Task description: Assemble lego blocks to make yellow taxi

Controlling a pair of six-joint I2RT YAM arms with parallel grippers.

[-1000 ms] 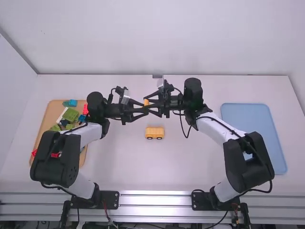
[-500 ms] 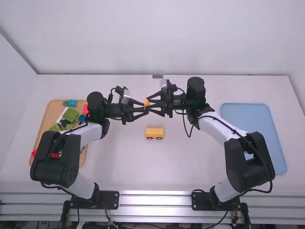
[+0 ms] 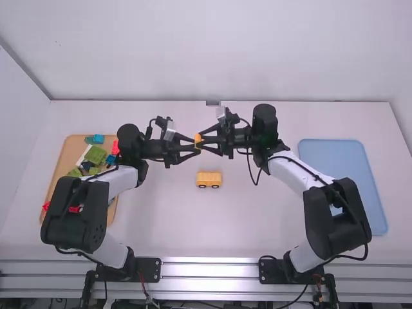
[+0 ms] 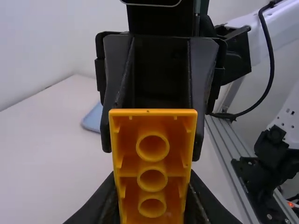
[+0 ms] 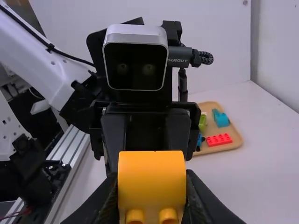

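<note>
An orange-yellow block (image 3: pixel 197 139) is held above the table between my left gripper (image 3: pixel 190 147) and my right gripper (image 3: pixel 205 140), which face each other. The hollow side of the block (image 4: pixel 152 172), with several round tubes, faces the left wrist camera; the fingers of my left gripper (image 4: pixel 152 205) press its lower sides. In the right wrist view the block (image 5: pixel 152 179) has a smooth curved face and two studs low down, with my right gripper (image 5: pixel 152 200) closed on its sides. A yellow car body with dark wheels (image 3: pixel 209 179) stands on the table, nearer the arm bases.
A wooden tray (image 3: pixel 66 149) with green, blue and red blocks lies at the left, partly under the left arm. At the right is a blue tray (image 3: pixel 335 154), partly behind the right arm. The back wall rises beyond the table.
The right arm's wrist has shifted slightly to the right, and its gripper sits a little differently at the block. The left arm and the car body have kept still.
</note>
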